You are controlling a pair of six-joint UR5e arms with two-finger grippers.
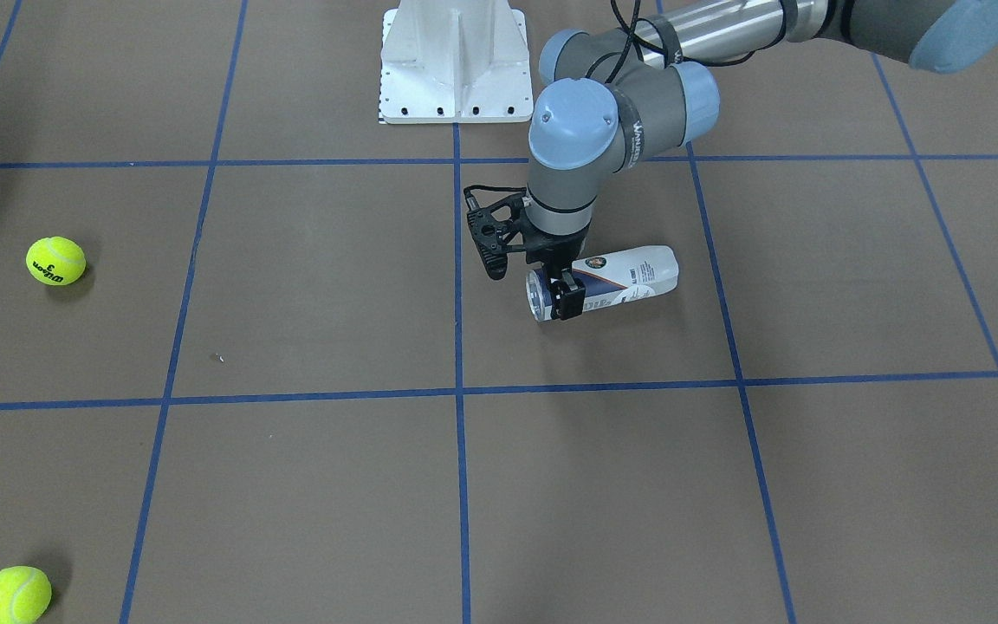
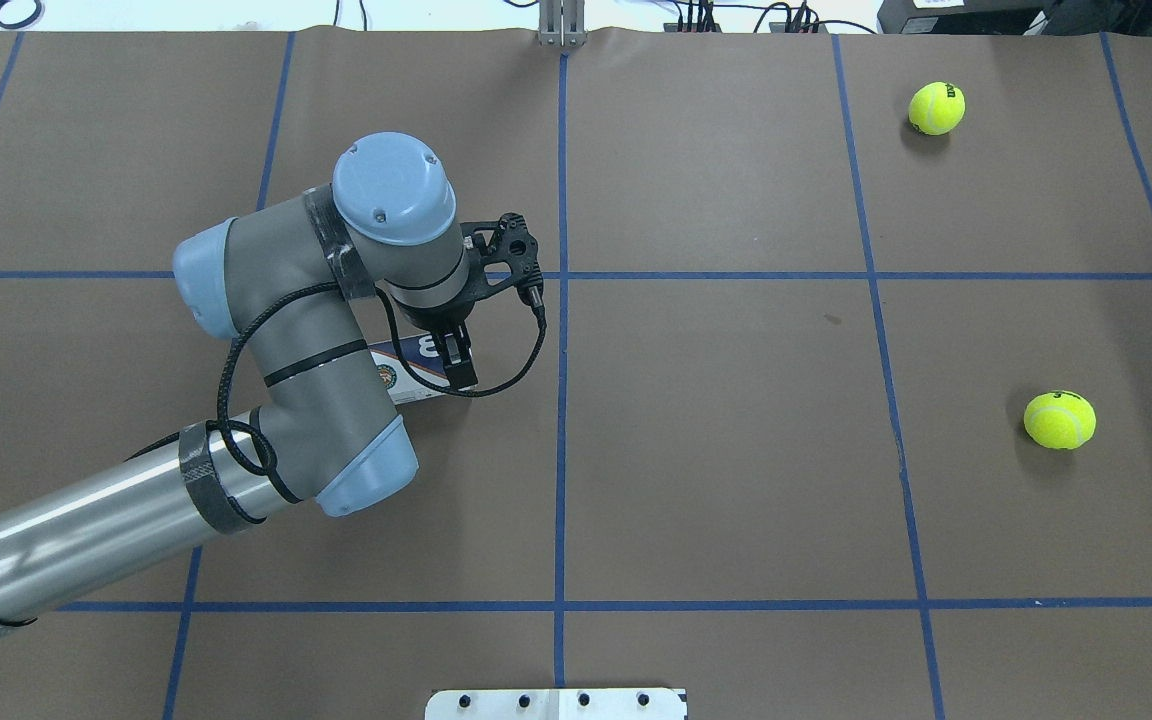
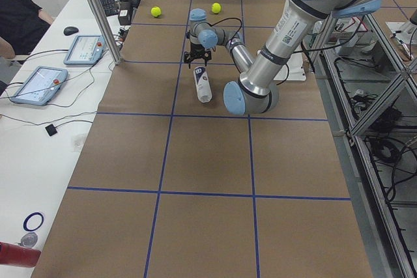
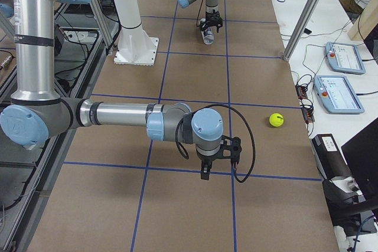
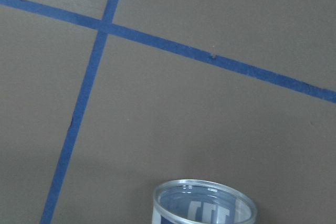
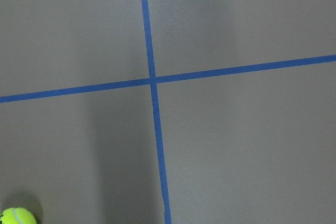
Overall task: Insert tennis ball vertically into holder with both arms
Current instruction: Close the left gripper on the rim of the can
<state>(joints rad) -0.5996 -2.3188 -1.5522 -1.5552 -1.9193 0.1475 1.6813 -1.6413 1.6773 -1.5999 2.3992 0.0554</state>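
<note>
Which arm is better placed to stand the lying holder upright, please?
Left. The left gripper straddles the holder near its open end, where it lies on its side. The right gripper hangs far off, nearer a tennis ball.

I saw bright, even light from above in the exterior views. A tennis ball [image 1: 55, 261] threw a small soft shadow; the left arm [image 2: 86, 540] showed streaks of glare. Both wrist views were dimmer, greyer.

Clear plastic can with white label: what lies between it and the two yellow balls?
Overhead view: only bare brown table and blue tape between can and balls.
</note>
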